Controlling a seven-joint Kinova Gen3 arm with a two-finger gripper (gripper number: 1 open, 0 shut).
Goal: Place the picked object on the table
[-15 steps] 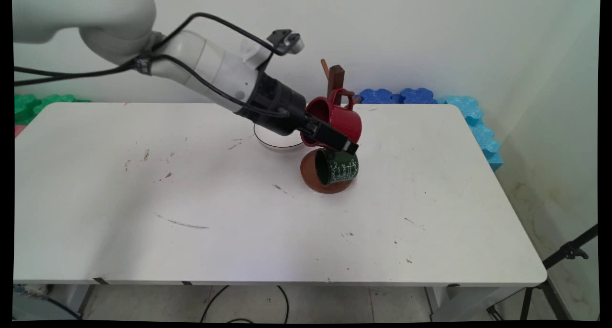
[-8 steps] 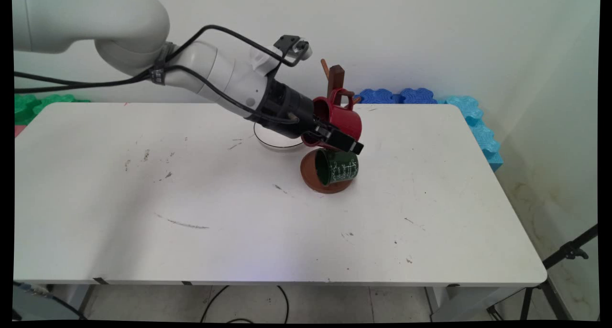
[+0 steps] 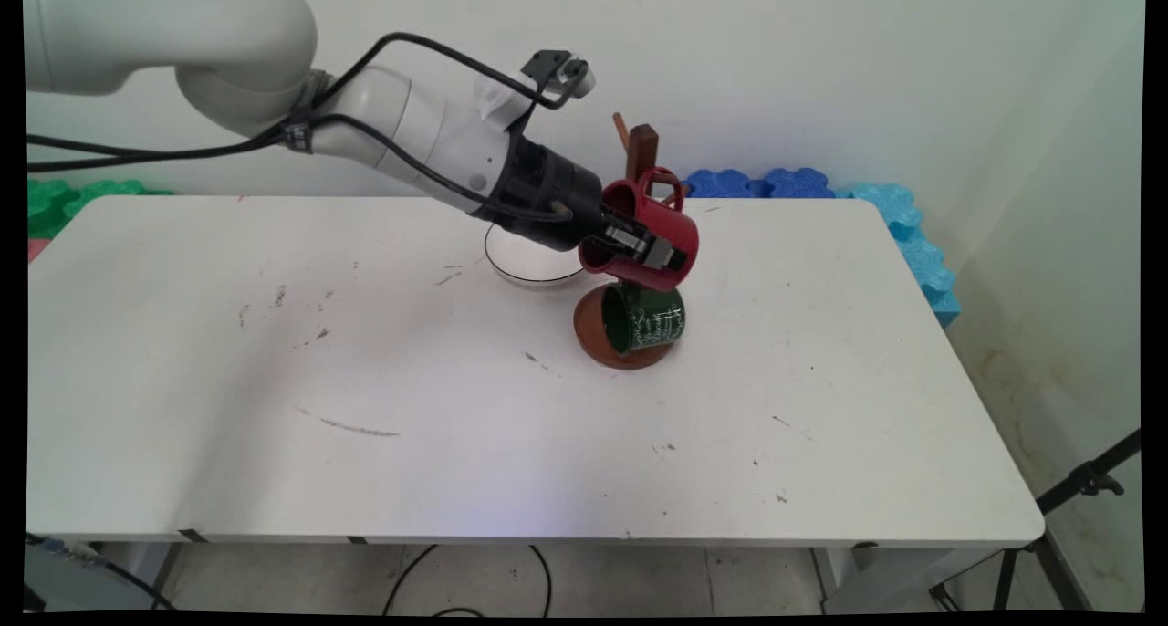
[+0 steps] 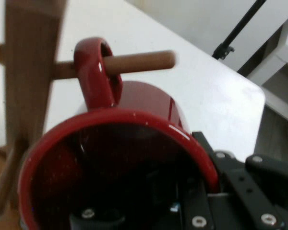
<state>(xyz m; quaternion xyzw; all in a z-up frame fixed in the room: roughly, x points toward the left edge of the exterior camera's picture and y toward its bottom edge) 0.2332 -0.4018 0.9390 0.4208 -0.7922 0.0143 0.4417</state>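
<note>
The gripper [image 3: 643,245] clamps the red mug [image 3: 671,234] by its rim, one finger inside the bowl and one outside. You see the mug lying on its side on the wooden rack [image 3: 641,151], its long axis tilted, mouth toward the arm, handle [image 4: 97,72] uppermost and threaded on a peg [image 4: 139,61]. It is glossy, dark inside. Directly below it on the rack hangs a green mug [image 3: 648,319] with white lettering, above the rack's round base [image 3: 593,334]. Beside that base on the table [image 3: 456,407] lies a white dish [image 3: 529,266].
</note>
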